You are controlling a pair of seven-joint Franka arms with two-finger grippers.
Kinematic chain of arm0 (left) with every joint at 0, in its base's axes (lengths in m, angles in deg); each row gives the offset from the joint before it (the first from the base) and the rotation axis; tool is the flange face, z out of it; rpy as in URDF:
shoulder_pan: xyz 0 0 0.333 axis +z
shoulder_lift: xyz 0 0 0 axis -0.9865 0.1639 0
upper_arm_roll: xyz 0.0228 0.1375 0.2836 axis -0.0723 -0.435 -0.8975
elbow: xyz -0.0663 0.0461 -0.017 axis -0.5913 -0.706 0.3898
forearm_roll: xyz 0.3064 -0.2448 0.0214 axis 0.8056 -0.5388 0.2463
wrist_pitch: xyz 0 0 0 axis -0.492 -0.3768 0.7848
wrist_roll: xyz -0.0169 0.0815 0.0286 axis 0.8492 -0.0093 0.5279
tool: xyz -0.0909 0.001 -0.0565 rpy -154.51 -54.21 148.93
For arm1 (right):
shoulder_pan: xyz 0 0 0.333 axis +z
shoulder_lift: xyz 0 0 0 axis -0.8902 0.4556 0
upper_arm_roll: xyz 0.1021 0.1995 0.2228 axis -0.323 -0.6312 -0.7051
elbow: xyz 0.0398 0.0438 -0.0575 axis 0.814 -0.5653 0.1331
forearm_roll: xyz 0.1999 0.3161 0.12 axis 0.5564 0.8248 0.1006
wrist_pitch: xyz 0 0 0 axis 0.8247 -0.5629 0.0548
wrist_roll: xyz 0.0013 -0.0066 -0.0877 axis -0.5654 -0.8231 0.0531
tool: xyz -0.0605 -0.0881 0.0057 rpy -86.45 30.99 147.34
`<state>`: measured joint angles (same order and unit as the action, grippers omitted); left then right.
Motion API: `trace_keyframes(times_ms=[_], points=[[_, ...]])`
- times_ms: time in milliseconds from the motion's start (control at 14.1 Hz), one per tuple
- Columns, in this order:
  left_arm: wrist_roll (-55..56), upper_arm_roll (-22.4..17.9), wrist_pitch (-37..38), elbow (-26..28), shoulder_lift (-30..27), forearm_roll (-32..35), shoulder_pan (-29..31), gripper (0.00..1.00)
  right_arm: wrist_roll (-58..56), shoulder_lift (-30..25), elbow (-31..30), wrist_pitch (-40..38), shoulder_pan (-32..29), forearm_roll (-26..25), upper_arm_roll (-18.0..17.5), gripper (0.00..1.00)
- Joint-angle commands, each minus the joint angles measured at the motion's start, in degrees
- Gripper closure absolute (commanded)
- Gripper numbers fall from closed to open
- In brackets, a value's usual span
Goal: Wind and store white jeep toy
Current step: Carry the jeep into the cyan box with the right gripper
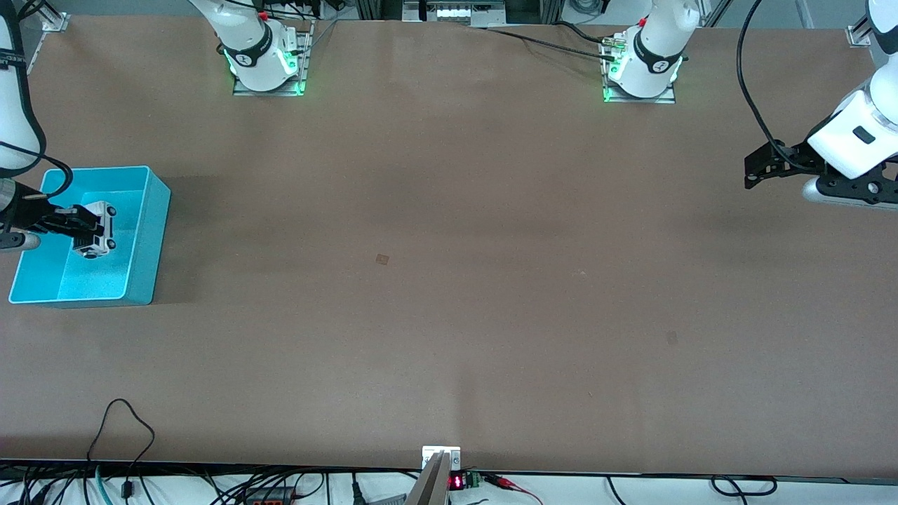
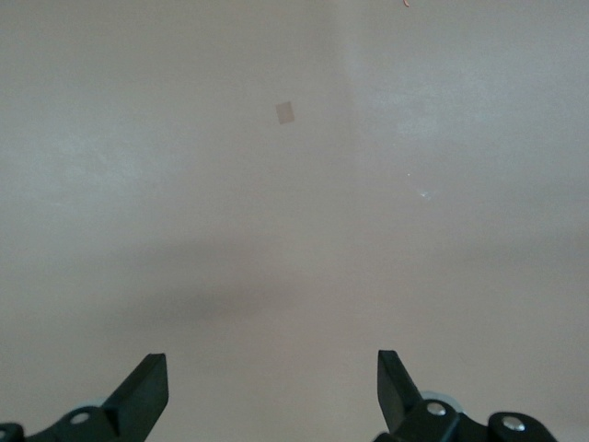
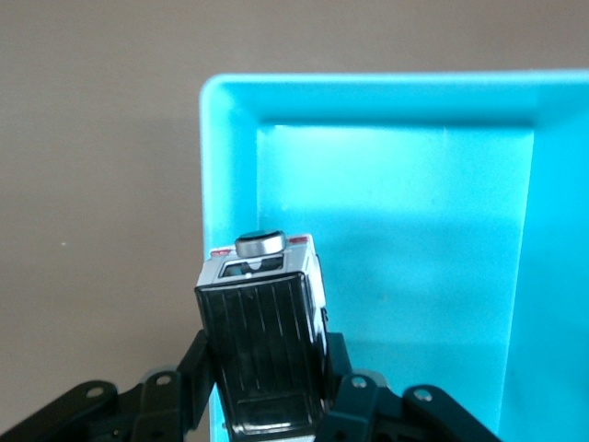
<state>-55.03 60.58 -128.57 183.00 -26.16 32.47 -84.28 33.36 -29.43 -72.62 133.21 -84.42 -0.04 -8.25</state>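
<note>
My right gripper [image 1: 90, 228] is shut on the white jeep toy [image 1: 98, 230] and holds it over the turquoise bin [image 1: 144, 238] at the right arm's end of the table. In the right wrist view the jeep [image 3: 265, 345] shows its black roof panel between the two fingers [image 3: 345, 387], above the bin's rim [image 3: 221, 184] and inside. My left gripper [image 1: 754, 168] is open and empty, held above the table at the left arm's end. In the left wrist view its gripper [image 2: 271, 387] frames only bare table.
The brown table carries a small square mark [image 1: 382, 259] near its middle, also in the left wrist view [image 2: 286, 111]. Both arm bases [image 1: 266, 59] stand along the table edge farthest from the front camera. Cables hang along the near edge.
</note>
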Motion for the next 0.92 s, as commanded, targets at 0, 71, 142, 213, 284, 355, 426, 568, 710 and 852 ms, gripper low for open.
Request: trace_keyframes(times_ms=[0,71,142,213,284,355,426,568,710,852], points=[[-0.9,-0.2,0.5,-1.6,0.9,-0.3,-0.2,0.0,7.1,0.3,-1.1,0.1,-0.5,-4.8,0.0,1.0],[-0.9,-0.1,0.5,-1.6,0.8,-0.3,-0.2,0.0,8.7,0.7,-1.1,0.3,-0.5,-7.0,0.1,1.0],[-0.9,-0.2,0.5,-1.6,0.9,-0.3,-0.2,0.0,9.2,1.3,-1.1,0.8,-0.8,-7.9,0.2,1.0],[-0.9,-0.1,0.5,-1.6,0.9,-0.3,-0.2,0.0,9.2,2.0,-1.4,2.1,-1.5,-8.0,0.4,1.0],[-0.9,-0.1,0.5,-1.6,0.8,-0.3,-0.2,0.0,9.1,2.7,-2.4,4.0,-2.1,-8.1,0.4,1.0],[-0.8,-0.1,0.5,-1.7,0.9,-0.3,-0.2,0.0,8.9,3.2,-3.5,6.6,-2.9,-8.1,0.4,1.0],[-0.8,-0.1,0.5,-1.7,0.9,-0.3,-0.2,0.0,8.8,4.0,-3.9,7.8,-3.4,-8.1,0.4,1.0],[-0.8,-0.1,0.6,-1.7,0.8,-0.3,-0.2,0.0,8.8,5.6,-4.0,8.8,-3.8,-8.1,0.4,1.0],[-0.7,-0.1,0.7,-1.7,0.8,-0.3,-0.2,0.0,8.8,6.8,-5.1,11.1,-4.8,-8.1,0.4,1.0],[-0.8,0.0,0.9,-1.6,0.8,-0.3,-0.2,0.0,8.6,7.4,-6.2,13.4,-5.3,-8.1,0.4,1.0]])
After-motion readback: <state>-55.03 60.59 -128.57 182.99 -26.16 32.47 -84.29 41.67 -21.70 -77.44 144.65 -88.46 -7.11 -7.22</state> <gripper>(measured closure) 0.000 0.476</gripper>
